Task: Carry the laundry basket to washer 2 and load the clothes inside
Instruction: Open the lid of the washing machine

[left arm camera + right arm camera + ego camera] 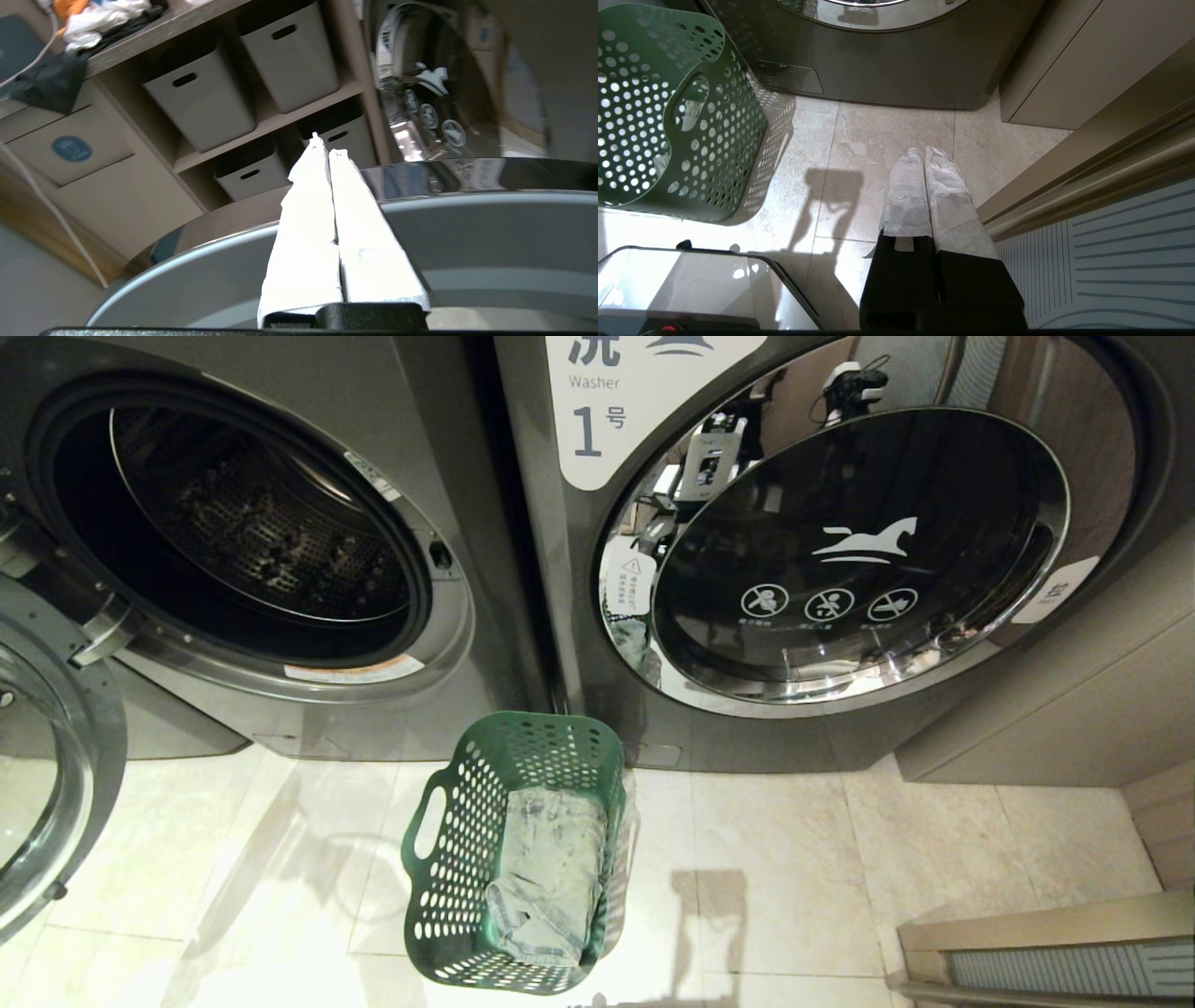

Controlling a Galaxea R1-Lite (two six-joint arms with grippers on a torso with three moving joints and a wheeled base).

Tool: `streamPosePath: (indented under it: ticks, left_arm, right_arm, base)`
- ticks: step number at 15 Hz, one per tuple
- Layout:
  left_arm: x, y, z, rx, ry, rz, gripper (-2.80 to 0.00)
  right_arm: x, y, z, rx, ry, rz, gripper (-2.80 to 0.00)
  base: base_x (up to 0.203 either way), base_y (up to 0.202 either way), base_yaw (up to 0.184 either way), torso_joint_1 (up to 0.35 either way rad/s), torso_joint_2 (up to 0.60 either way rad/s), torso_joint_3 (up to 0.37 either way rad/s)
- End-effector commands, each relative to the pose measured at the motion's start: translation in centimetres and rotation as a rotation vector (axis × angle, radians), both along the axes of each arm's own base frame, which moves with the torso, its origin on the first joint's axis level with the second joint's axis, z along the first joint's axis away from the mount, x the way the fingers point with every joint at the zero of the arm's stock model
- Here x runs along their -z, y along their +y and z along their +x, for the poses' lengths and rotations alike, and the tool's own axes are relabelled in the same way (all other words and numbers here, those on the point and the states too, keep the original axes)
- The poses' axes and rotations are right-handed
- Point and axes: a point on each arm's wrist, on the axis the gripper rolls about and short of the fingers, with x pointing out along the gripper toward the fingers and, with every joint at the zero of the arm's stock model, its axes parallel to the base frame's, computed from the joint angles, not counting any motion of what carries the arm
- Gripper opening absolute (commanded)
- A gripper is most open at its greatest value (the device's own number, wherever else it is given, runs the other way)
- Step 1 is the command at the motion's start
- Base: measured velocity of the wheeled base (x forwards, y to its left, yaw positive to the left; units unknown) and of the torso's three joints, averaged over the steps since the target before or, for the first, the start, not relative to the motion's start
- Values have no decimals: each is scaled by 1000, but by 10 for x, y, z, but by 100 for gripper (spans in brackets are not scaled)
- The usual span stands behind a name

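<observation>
While its door stays closed, washer (pixel 840 551) reads "Washer 1".

The dark green plastic basket with round holes (pixel 467 840) holds pale blue-grey denim clothes (pixel 551 877); the dark grey washer (pixel 523 569) has a white label (pixel 597 411).

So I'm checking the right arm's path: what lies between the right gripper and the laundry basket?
Only bare floor tile with shadows, in the right wrist view, separates the shut right gripper from the laundry basket.
</observation>
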Motion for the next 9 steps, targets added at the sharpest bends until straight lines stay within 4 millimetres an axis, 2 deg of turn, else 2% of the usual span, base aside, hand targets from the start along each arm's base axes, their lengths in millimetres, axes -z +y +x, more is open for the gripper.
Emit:
streamPosePath:
  ticks: [1,4,6,7,9]
  left_arm:
    - [-18,-12,-7,9,-29,47,-280]
    - [-37,-32,-16,28,-54,91,-280]
    - [-48,-59,-24,114,-51,115,-280]
    - [-45,-74,-27,173,-30,102,-280]
    - [-19,-110,-28,301,43,6,-280]
  right_arm:
    - [0,0,0,-1,1,-1,-280]
    - [0,0,0,-1,1,-1,-280]
    - [0,0,0,-1,1,-1,-280]
    - [0,0,0,-1,1,-1,-280]
    - [0,0,0,-1,1,-1,-280]
  base:
    - [0,0,0,0,0,0]
    - [0,0,0,0,0,0]
    - [0,0,0,0,0,0]
    - [0,0,0,0,0,0]
    - [0,0,0,0,0,0]
